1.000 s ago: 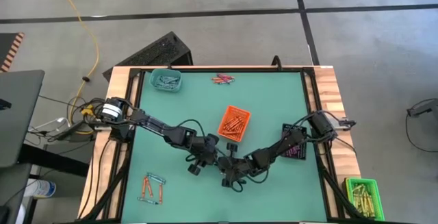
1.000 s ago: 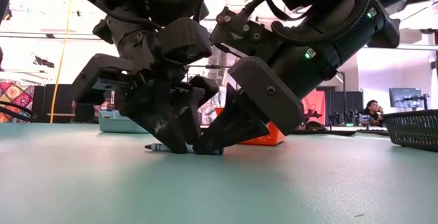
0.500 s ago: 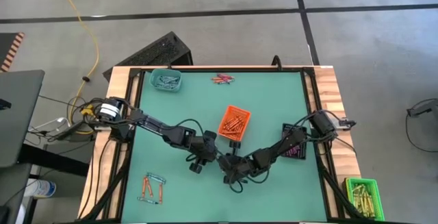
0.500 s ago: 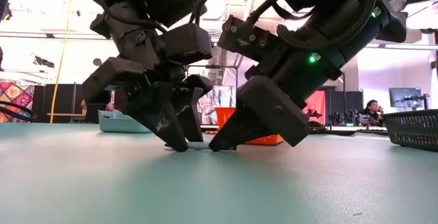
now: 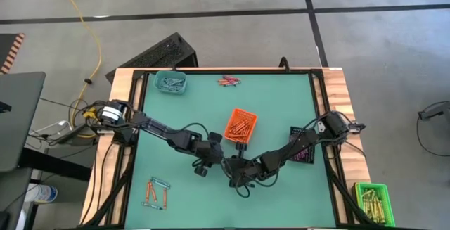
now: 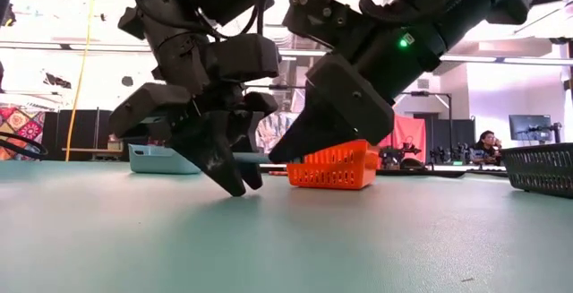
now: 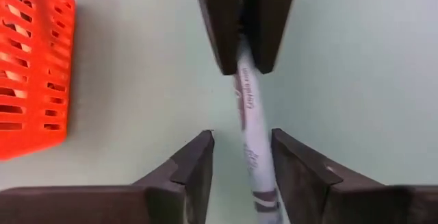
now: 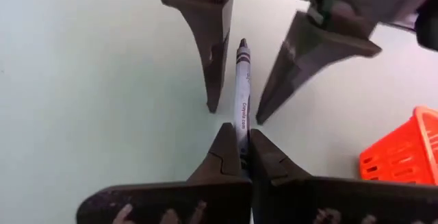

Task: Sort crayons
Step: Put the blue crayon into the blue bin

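Note:
A blue-grey crayon is in my right gripper, which is shut on it near the table's middle. The crayon's pointed tip reaches between the fingers of my left gripper, which is open; its fingers stand on either side of the crayon. Whether they touch it I cannot tell. In the low view my left gripper is low over the table and my right gripper is higher. An orange tray with orange crayons stands just beyond them. My right gripper pinches the crayon near its blunt end between its two fingers. The fingers slant down from the table's right side, and the crayon sticks out forward from their free ends. The crayon is lifted clear of the table, about level.
A teal tray with blue-grey crayons stands at the far left. A black tray stands at the right under my right arm. Loose crayons lie at the near left and the far edge. A green tray stands off the table.
My right gripper has risen and lifted the crayon clear of the table, where it lay a second ago under both grippers. Both grippers have shifted a little toward the orange tray. My left gripper stays low.

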Robot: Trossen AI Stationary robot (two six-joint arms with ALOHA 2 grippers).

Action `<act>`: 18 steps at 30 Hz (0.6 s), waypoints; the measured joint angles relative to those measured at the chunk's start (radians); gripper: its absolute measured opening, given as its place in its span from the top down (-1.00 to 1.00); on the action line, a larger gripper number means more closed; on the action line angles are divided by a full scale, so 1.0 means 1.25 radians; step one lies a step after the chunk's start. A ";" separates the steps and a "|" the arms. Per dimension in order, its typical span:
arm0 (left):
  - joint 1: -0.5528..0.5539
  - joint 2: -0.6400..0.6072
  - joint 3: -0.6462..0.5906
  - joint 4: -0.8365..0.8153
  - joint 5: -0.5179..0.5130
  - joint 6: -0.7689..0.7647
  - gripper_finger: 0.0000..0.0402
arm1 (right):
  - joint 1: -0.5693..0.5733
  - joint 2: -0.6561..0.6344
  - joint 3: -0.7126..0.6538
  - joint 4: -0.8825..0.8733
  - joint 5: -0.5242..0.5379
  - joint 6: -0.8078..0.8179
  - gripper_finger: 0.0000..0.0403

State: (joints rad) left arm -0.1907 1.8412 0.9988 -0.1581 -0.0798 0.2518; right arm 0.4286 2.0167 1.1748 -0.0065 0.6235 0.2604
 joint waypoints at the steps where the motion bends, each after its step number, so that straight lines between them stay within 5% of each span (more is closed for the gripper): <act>1: -0.001 0.000 0.008 -0.007 -0.010 0.007 0.39 | 0.000 0.000 0.000 -0.004 0.000 0.000 1.00; 7: -0.020 0.000 0.049 -0.076 -0.064 0.052 0.73 | 0.000 0.000 0.000 -0.017 -0.008 0.009 1.00; 18: -0.036 0.001 0.083 -0.108 -0.096 0.079 0.95 | -0.015 -0.001 0.001 -0.050 -0.048 0.038 0.95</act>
State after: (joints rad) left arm -0.2357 1.8423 1.1023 -0.2928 -0.1997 0.3500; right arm 0.4095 2.0159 1.1759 -0.0689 0.5638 0.3083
